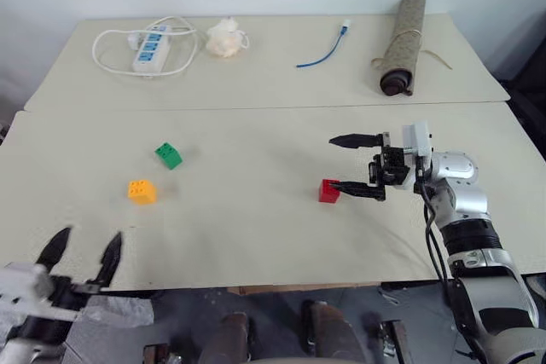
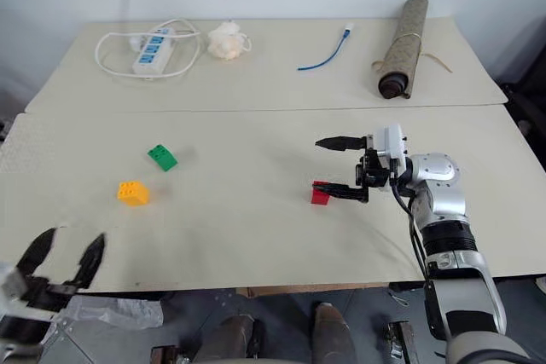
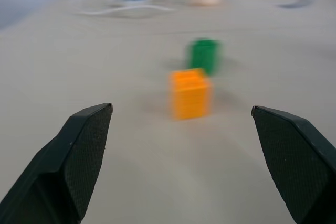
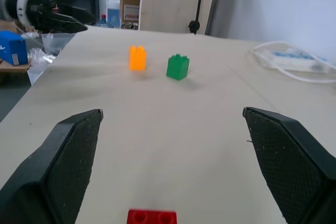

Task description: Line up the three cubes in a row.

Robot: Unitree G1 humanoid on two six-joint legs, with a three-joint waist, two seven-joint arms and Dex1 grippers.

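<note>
Looking at the head camera first: the small red plastic studded cube (image 1: 328,191) sits right of centre on the beige table (image 1: 256,236), with the right gripper (image 1: 352,165) hanging over it, fingers spread wide and not pinching anything. The green studded cube (image 1: 169,155) and the yellow-orange studded cube (image 1: 142,191) sit close together on the left, well apart from the red one.

Right wrist view adds some clutter past the table's edge. Red cube is cut off there, just its studded top showing. Left wrist view is blurry, so stud detail is lost.

Left gripper (image 1: 82,253) hangs at the near edge, fingers spread, empty. Plenty of bare table between the cubes.
</note>
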